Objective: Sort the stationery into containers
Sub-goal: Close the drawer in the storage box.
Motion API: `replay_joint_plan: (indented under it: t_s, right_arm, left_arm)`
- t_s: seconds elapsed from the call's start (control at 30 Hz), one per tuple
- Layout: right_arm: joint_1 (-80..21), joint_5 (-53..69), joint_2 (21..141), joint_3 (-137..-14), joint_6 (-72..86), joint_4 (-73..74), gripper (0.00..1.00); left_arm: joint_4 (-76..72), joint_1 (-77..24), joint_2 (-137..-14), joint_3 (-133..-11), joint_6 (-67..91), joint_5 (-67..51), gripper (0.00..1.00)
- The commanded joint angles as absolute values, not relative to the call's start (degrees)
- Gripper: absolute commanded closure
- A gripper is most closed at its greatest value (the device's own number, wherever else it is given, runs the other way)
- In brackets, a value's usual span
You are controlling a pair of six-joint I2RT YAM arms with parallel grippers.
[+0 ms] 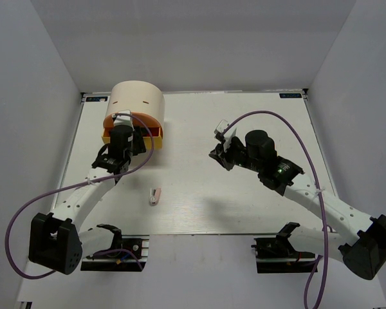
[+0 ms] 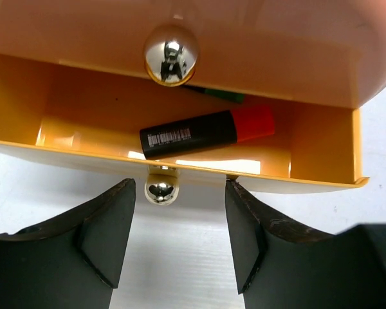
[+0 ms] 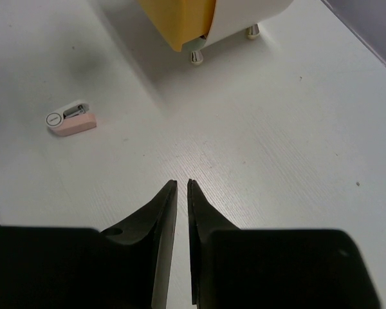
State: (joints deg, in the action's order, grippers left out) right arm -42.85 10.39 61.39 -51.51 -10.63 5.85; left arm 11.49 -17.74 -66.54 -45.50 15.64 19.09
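The cream cylindrical box (image 1: 136, 96) stands at the back left with its orange drawer (image 1: 116, 120) and yellow drawer (image 1: 156, 132). In the left wrist view the yellow drawer (image 2: 321, 145) is pulled open and holds a black highlighter with an orange cap (image 2: 206, 132); a green-tipped one (image 2: 222, 96) lies behind it under the orange drawer (image 2: 276, 51). My left gripper (image 2: 179, 238) is open and empty, and the yellow drawer's knob (image 2: 159, 190) sits just ahead between its fingertips. A stubby white-pink piece (image 1: 155, 196) lies on the table, also in the right wrist view (image 3: 71, 120). My right gripper (image 3: 182, 183) is shut and empty above bare table.
The orange drawer's chrome knob (image 2: 171, 54) is above the open yellow drawer. The box stands on small metal feet (image 3: 196, 58). White walls close in the table (image 1: 244, 206) at the back and both sides. Purple cables loop from both arms.
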Motion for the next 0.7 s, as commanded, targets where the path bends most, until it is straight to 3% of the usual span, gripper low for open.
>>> replay_joint_plan:
  t_s: [0.0,0.67]
  right_arm:
    - [-42.63,11.25,60.21,-51.33,-9.76,3.25,0.82]
    - [-42.71,11.86,60.73,-50.98,-9.76,3.08,0.81]
  left_arm:
    - [6.6,-17.58,-65.74,-44.57,15.73,20.21,0.32]
    - [-2.64,-17.05,-66.88,-41.75,15.21,24.7,0.35]
